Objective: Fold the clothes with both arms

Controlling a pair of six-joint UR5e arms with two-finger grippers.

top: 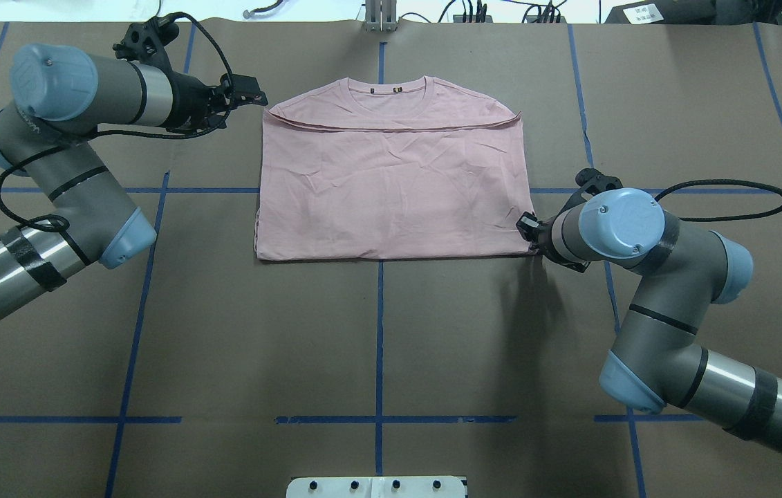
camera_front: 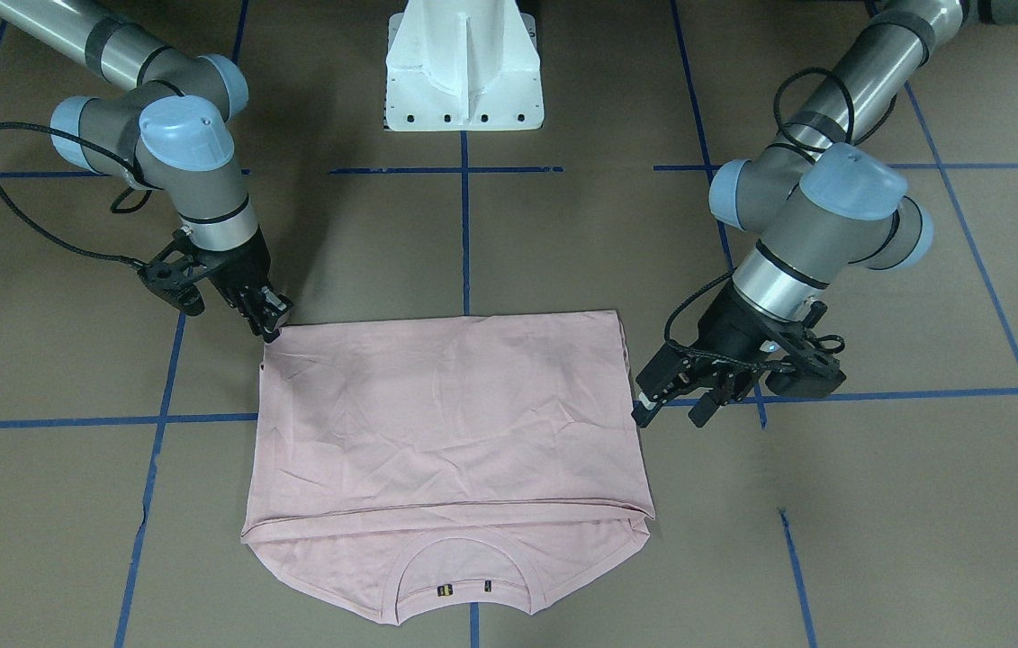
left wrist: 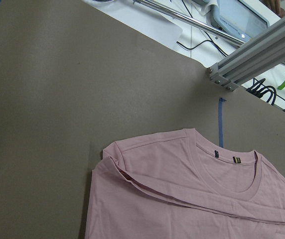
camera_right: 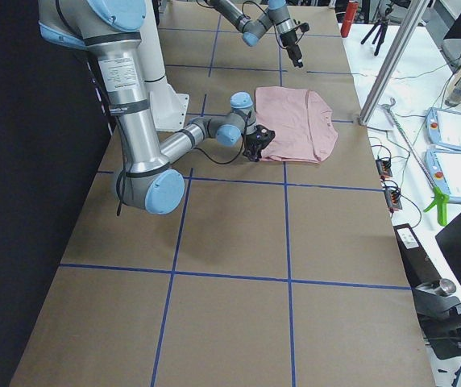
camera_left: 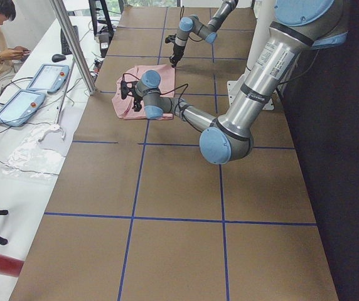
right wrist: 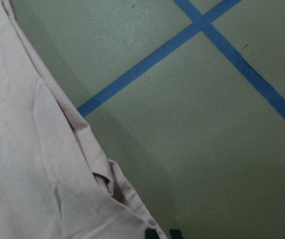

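A folded T-shirt lies on the counter. The right gripper touches its corner; the left gripper hangs alongside, jaws apart.

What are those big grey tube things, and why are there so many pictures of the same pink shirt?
The grey tubes are the robot's left arm and right arm. Each ends in black pinchers, called grippers. Six cameras show one moment: one faces the robot, one looks over its shoulders, two watch from the sides, and one rides on each wrist. A pink T-shirt lies on the brown table, folded over, collar showing. The left gripper hangs open near the shirt's edge, holding nothing. The right gripper is down at a shirt corner; I cannot tell whether it pinches the cloth.
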